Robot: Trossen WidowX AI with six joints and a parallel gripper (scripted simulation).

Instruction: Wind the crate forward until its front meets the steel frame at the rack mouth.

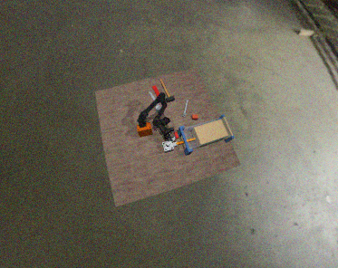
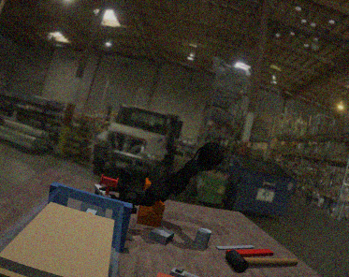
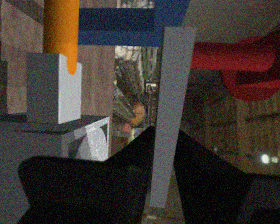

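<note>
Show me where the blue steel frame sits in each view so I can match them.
Top: blue frame just right of centre, at the tan crate's arm-side end.
Exterior: lower left, upright behind the crate.
Wrist: top centre.
Shared landmark: the red piece beside it.

Winch before rack mouth, crate inside

Top looks down from afar; exterior low, wrist close.
</note>
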